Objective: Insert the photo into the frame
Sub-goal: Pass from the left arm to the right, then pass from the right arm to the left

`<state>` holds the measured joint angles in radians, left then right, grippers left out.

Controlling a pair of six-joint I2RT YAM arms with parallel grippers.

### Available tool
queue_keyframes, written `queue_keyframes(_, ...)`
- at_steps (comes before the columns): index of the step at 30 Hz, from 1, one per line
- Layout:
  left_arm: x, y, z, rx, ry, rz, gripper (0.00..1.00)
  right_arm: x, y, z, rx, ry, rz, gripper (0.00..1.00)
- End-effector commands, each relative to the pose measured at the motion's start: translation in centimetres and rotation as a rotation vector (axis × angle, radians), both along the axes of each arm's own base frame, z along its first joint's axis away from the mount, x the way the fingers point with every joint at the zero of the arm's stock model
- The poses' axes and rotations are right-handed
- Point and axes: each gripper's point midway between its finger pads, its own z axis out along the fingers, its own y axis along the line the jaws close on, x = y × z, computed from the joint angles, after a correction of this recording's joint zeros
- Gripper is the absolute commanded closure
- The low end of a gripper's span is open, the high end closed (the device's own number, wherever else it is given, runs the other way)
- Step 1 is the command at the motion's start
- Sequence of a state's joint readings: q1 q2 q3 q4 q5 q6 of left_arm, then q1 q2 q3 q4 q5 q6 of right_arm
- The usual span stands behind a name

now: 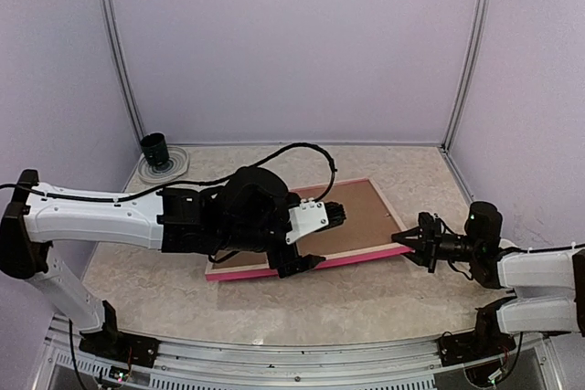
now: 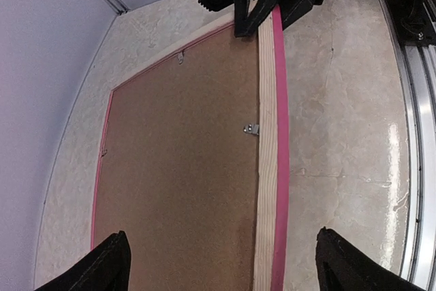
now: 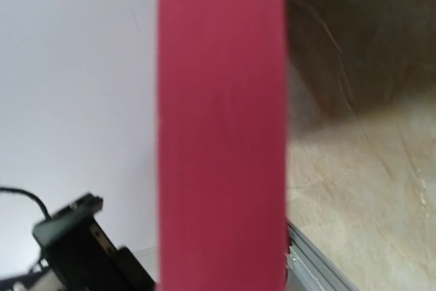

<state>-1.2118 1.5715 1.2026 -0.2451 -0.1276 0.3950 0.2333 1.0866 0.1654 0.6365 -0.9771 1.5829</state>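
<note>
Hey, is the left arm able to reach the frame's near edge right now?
Probably yes. The left gripper hangs open right over the frame, its near edge between the fingers, nothing covering it. The right gripper clamps only the right end of that edge.

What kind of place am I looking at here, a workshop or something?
Probably a robot test booth in a lab, not a workshop: plain lilac walls with metal corner posts enclose one table, and the left arm and right arm are bolted to a rail at its near edge.
</note>
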Motion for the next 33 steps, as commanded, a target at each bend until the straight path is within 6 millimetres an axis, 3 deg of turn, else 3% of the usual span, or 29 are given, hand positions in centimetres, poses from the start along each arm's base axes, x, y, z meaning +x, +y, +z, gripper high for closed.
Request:
queue_keyframes(1,-0.2,1.1,0.1,0.061,-0.19,0.075,0.07,0.5,0.2,3.3,0.035,-0.125,-0.016,0.99)
queue_keyframes(7,-1.9,1.5,-2.7,0.225,-0.326,0.109,0.09,0.5,0.4,3.5,0.039,-0.121,-0.019,0.98)
queue_keyframes(13,-0.3,2.3,-6.3,0.384,-0.417,0.213,0.22,0.4,0.6,3.8,0.046,-0.127,-0.017,0.97)
queue_keyframes(17,0.5,2.5,-7.6,0.429,-0.467,0.24,0.35,0.2,0.6,4.1,0.053,-0.133,-0.011,0.97)
queue_keyframes(26,2.7,3.0,-8.3,0.487,-0.547,0.316,0.75,0.0,0.6,4.5,0.056,-0.139,-0.011,0.96)
queue_keyframes(30,3.0,3.1,-8.0,0.489,-0.572,0.33,0.86,-0.1,0.6,4.5,0.057,-0.14,-0.009,0.94)
queue_keyframes(32,3.1,3.0,-7.6,0.48,-0.572,0.33,0.91,-0.1,0.6,4.4,0.051,-0.14,-0.008,0.87)
queue_keyframes(33,3.0,2.9,-7.4,0.469,-0.568,0.329,0.94,-0.1,0.6,4.3,0.045,-0.14,-0.007,0.78)
